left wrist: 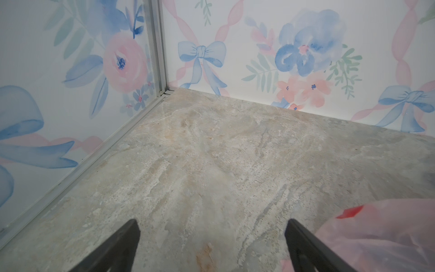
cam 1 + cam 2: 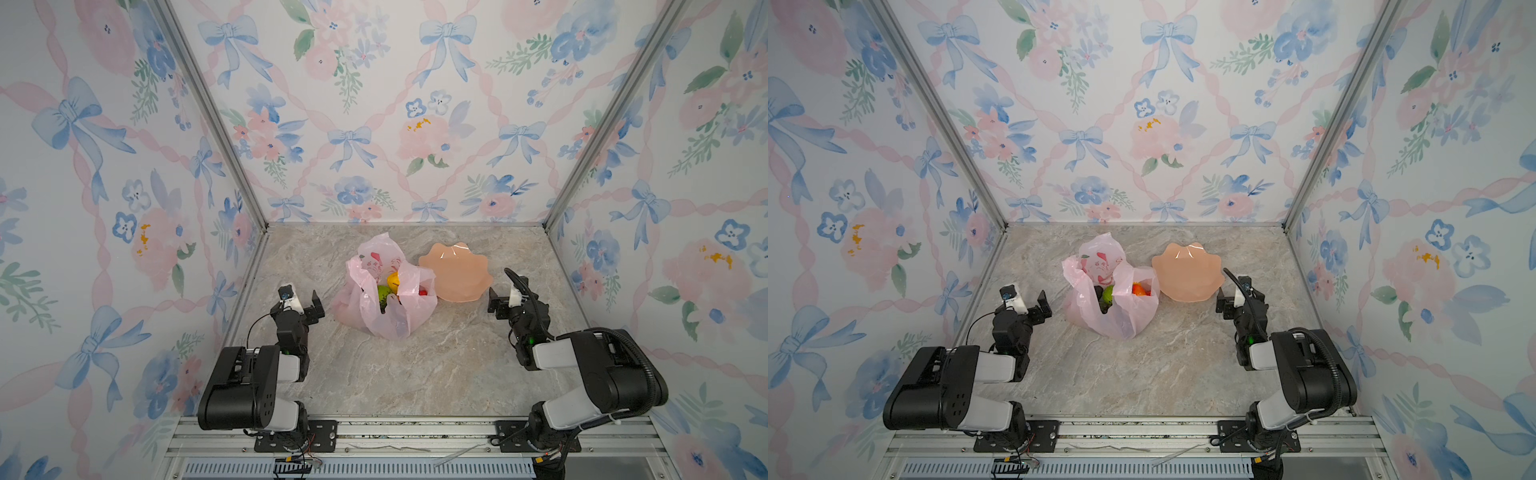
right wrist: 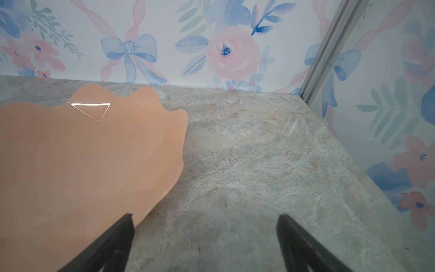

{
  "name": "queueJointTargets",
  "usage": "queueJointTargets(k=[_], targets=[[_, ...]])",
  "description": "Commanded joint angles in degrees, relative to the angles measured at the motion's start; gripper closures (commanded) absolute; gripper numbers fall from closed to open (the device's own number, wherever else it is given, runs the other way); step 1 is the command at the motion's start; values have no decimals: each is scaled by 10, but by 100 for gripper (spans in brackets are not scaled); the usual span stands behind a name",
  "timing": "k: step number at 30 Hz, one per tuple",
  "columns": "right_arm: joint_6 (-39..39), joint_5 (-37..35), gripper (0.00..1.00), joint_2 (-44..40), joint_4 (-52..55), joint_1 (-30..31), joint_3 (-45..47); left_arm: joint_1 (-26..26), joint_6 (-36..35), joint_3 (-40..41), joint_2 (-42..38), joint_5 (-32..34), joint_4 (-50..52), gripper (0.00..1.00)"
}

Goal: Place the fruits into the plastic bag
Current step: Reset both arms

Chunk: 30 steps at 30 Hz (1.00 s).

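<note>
Between your spread, empty jaws — both pairs — the plastic bag (image 2: 390,320) gapes; brush it and the fruits (image 2: 384,293) could spill.

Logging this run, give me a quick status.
Left gripper open, empty; right gripper same. Fruits in plastic bag. Peach dish bare. Nothing blocking.

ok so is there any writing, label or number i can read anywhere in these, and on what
No text can be read.
plastic bag: red-and-white print on its far side, in both top views, too blurred to tell whether it holds words.
dish, table, walls: no writing shows.
</note>
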State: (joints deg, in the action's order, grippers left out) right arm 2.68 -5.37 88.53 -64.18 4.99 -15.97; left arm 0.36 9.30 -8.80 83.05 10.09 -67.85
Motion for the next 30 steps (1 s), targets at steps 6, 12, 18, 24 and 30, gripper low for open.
queueJointTargets(k=[6, 12, 18, 24, 30], targets=[[26, -16, 3, 15, -88, 22, 38, -12, -50, -6, 69, 9, -106, 2], [38, -53, 4, 30, -127, 41, 48, -23, -58, -30, 72, 27, -63, 2], [-13, -57, 3, 3, 64, 4, -36, -25, -59, -30, 71, 29, -61, 2], [-32, -34, 3, 4, 65, -18, -37, -26, -58, -30, 70, 30, -61, 2], [-40, -17, 3, 11, -73, -27, 30, -30, -61, -30, 70, 37, -61, 2]])
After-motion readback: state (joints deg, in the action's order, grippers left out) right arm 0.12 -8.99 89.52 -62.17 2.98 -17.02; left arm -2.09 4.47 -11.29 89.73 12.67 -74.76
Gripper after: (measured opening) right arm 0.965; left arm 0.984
